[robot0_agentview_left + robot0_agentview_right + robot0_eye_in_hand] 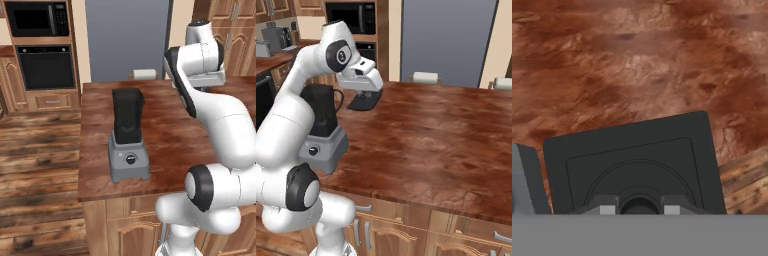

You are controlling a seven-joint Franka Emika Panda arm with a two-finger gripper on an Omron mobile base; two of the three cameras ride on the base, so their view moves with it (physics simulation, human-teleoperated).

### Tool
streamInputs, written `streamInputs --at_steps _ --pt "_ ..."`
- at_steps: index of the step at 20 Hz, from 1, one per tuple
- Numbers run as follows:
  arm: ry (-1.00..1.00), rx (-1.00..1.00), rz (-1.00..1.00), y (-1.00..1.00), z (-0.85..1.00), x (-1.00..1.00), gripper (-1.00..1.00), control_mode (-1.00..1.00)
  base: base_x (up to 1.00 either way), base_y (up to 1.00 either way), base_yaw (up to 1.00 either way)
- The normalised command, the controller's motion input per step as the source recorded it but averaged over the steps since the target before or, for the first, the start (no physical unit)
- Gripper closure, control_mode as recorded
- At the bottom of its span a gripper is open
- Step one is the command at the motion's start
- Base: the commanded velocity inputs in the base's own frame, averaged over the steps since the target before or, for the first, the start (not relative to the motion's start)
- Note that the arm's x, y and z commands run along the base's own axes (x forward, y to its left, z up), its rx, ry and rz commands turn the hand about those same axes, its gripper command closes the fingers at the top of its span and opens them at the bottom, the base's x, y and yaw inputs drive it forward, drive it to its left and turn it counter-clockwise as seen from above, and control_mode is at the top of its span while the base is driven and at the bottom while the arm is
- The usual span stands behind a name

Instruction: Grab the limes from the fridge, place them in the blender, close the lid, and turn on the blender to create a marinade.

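Wood-topped table (431, 135) fills the kitchen before us — the grey fridge (448, 40) stands shut beyond its far edge. Our gripper (637, 210) pinches the black lid (632, 160) by its central knob, lifted above the table just right of the blender (127, 135), whose jar top is uncovered.

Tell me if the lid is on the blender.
Off. The lid hangs from the gripper above the counter, beside the blender.
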Motion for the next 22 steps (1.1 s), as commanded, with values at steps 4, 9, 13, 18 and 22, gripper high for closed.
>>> streamInputs --at_steps 4,9,13,18,22 --pt "-0.02 0.14 0.0 0.06 0.18 0.0 1.0 -1.0 0.0 0.0 0.0" --pt "-0.07 0.14 0.0 0.17 0.0 0.0 1.0 -1.0 0.0 0.0 0.0" --pt "-0.11 0.03 0.0 0.61 0.18 0.0 1.0 -1.0 0.0 0.0 0.0" --pt "-0.01 0.0 0.0 0.7 0.56 0.0 1.0 -1.0 0.0 0.0 0.0" --pt "0.0 0.02 0.0 0.59 0.54 0.0 1.0 -1.0 0.0 0.0 0.0"
